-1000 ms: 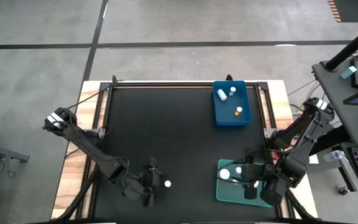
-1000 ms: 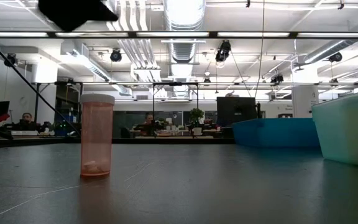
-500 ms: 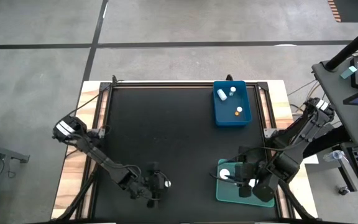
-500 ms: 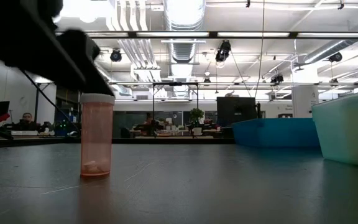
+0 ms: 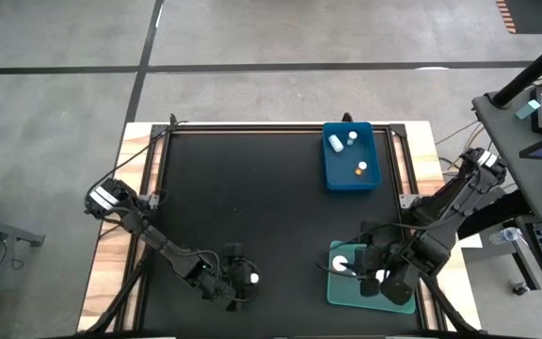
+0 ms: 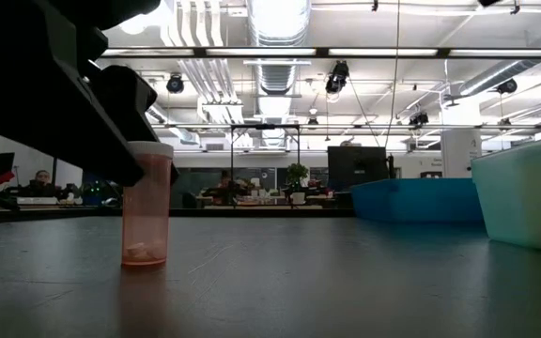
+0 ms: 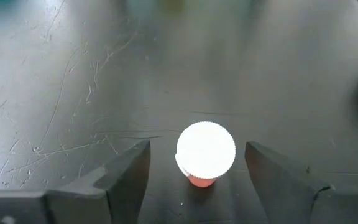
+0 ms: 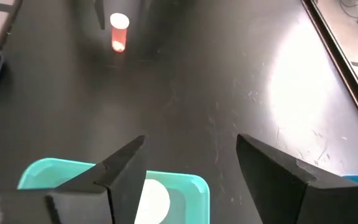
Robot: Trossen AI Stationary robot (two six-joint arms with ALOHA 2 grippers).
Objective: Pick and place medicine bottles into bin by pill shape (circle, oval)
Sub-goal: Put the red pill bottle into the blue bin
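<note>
An amber medicine bottle with a white cap (image 7: 205, 149) stands upright on its base on the black table, near the front edge (image 5: 253, 279); it also shows in the low view (image 6: 146, 207). My left gripper (image 7: 197, 150) is open and low over the table, one finger on each side of the bottle with a gap to each. My right gripper (image 5: 365, 268) is open and empty over the teal tray (image 5: 339, 294), which holds white-capped bottles (image 8: 151, 200).
A blue bin (image 5: 329, 162) at the table's far right holds three small bottles. The teal tray's wall (image 6: 524, 202) stands at the near right. The black table top (image 5: 252, 188) lies between them. People sit in the room beyond the table.
My left gripper has come down and gone a little toward the table's right edge, so that its open fingers now stand on either side of the upright bottle. The bottle has not moved. My right gripper has shifted slightly toward the table's left over the teal tray.
</note>
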